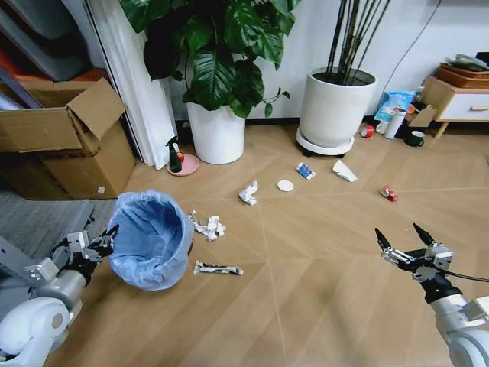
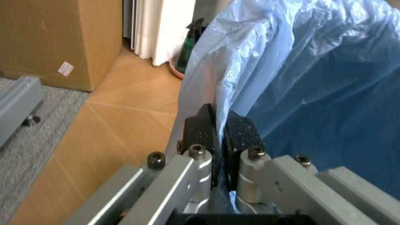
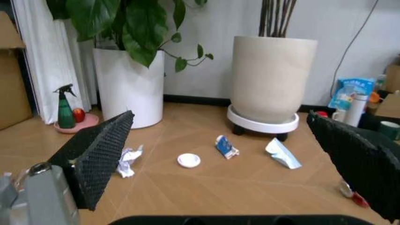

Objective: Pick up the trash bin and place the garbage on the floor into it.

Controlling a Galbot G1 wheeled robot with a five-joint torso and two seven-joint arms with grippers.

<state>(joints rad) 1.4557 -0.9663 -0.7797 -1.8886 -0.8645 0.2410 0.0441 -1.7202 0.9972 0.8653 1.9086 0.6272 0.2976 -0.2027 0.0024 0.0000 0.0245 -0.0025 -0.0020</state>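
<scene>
The small round dark bin lined with crinkly light blue plastic (image 1: 153, 238) is held at its rim by the left hand (image 1: 105, 239), whose black padded fingers (image 2: 203, 133) are pressed together on the bag's edge — the bin is seen tilted over the wooden floor (image 1: 321, 298). Just beyond the bin from that hand, crumpled white paper (image 1: 208, 226) and a flattened white wrapper (image 1: 218, 268) are seen. The right hand (image 1: 403, 243) is held well apart from them, fingers spread wide, with a white disc (image 3: 188, 161) and a blue-and-white packet (image 3: 225, 146) lying ahead of it.
</scene>
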